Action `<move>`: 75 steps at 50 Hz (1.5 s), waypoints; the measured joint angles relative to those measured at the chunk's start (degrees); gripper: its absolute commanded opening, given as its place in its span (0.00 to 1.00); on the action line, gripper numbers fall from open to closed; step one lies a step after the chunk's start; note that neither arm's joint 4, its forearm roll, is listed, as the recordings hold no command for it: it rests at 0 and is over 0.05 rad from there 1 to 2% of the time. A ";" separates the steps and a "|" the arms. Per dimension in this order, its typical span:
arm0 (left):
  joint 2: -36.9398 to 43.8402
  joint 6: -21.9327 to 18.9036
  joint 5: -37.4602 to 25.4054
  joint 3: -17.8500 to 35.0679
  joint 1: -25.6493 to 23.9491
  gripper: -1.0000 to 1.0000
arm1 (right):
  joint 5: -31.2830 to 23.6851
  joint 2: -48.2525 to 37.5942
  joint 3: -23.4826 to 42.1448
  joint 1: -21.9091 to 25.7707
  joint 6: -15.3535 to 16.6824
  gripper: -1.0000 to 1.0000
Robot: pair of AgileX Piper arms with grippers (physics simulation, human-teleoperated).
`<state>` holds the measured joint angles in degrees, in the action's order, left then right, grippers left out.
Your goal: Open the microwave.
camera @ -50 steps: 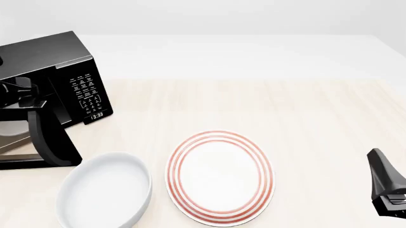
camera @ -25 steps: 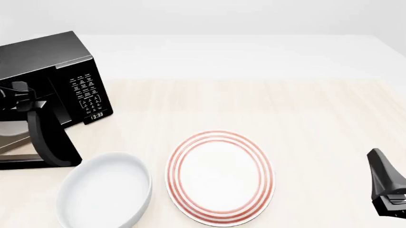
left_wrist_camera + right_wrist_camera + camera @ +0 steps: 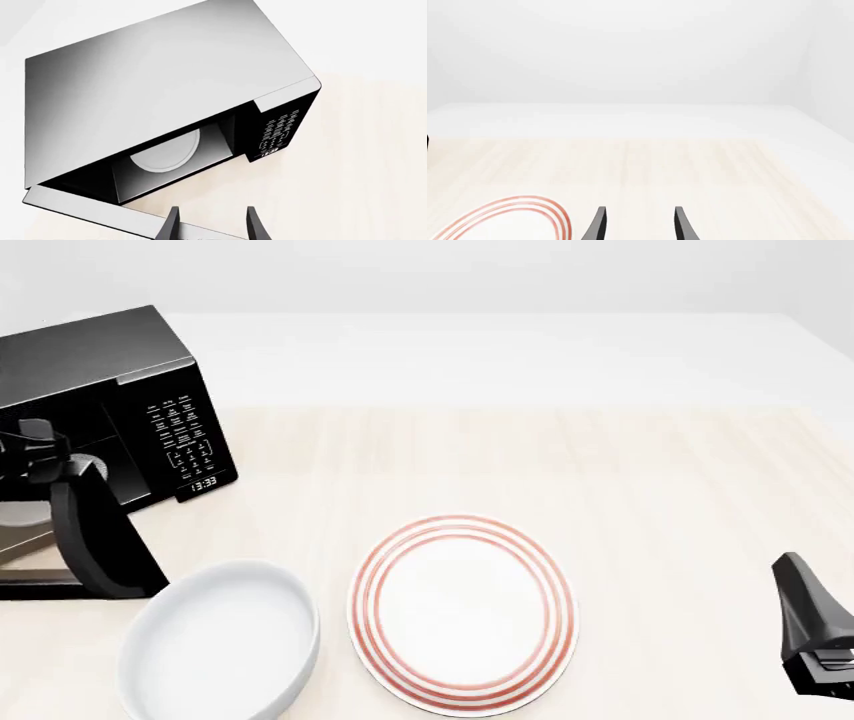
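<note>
At the glossy black microwave (image 3: 167, 95) with its door partly open, your left gripper (image 3: 212, 224), fingers parted and empty, could bump the door edge.

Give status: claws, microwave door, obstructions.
Left claw open, empty, by door. Right claw open, idle. Microwave door partly open, turntable visible. Nothing blocking.

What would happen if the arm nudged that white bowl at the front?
The bowl would probably slide rather than tip: it looks wide, shallow and flat on the smooth table. It appears stiff and glossy, so likely slippery to grip. Pushed right, it would soon meet the plate beside it.
</note>
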<state>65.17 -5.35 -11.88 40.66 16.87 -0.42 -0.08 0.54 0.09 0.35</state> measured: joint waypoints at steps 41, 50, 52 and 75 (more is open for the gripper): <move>-8.46 0.40 -3.03 -4.95 0.02 1.00 | 0.00 0.00 0.00 0.00 0.00 1.00; -10.29 1.05 -3.42 -6.09 0.25 1.00 | 0.00 0.00 0.00 0.00 0.00 1.00; -10.74 1.17 -3.56 -6.35 0.31 1.00 | 0.00 0.00 0.00 0.00 0.00 1.00; -15.43 2.92 -4.19 -9.25 1.64 1.00 | 0.00 0.00 0.00 0.00 0.00 1.00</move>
<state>49.73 -2.44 -16.07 31.42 18.51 -0.42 -0.08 0.54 0.09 0.35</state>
